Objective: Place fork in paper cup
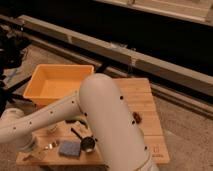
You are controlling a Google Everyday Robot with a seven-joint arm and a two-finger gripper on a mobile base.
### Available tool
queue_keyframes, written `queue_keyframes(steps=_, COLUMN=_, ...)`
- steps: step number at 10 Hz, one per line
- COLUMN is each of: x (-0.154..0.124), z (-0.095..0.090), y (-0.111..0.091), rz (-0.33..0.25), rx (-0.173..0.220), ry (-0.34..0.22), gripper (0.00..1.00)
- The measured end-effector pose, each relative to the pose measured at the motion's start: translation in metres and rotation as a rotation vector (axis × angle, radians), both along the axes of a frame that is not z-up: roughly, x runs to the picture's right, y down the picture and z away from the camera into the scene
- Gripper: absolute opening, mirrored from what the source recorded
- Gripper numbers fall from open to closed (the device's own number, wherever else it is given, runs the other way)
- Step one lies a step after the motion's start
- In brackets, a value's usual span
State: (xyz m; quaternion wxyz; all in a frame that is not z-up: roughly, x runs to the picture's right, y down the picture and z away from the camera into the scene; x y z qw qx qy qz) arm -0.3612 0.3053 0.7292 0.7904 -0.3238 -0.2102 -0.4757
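camera view looks down on a wooden slatted desk (142,97), much of it covered by the robot's thick white arm (107,125), which rises from the near edge and reaches left across the desk's near half. the arm bends down at its left end, and the pincer (34,151) sits low over the desk's near left corner; it stands open, and i cannot make out anything between its jaws. just right of it a thin shiny metal piece lies flat on the wood, which looks to be the fork (50,146); whether it touches the pincer i cannot tell. the fork is just left of a grey-blue sponge (69,148). right of the sponge stands a shiny metal cup (88,144) with a black handle pointing far-left. a small green thing (75,120) peeks out from under the arm, too covered to name. an orange tub (59,82) takes up the desk's far left corner. a small dark object (136,117) lies on the right side, beside the arm. i cannot pick out the paper cup; the arm hides much of the left side. beyond the desk a long pale rail (150,62) runs across a dark background.
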Motion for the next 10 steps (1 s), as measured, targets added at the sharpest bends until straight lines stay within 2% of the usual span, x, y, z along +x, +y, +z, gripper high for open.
queue_keyframes(steps=3, x=0.016, z=0.022, y=-0.015, rz=0.150, rx=-0.015, ry=0.069, gripper=0.65)
queue_keyframes(steps=5, x=0.022, z=0.026, y=-0.013, rz=0.196, rx=-0.007, ry=0.080, gripper=0.65)
queue_keyframes(steps=10, x=0.030, z=0.029, y=-0.003, rz=0.242, rx=0.036, ry=0.083, gripper=0.65)
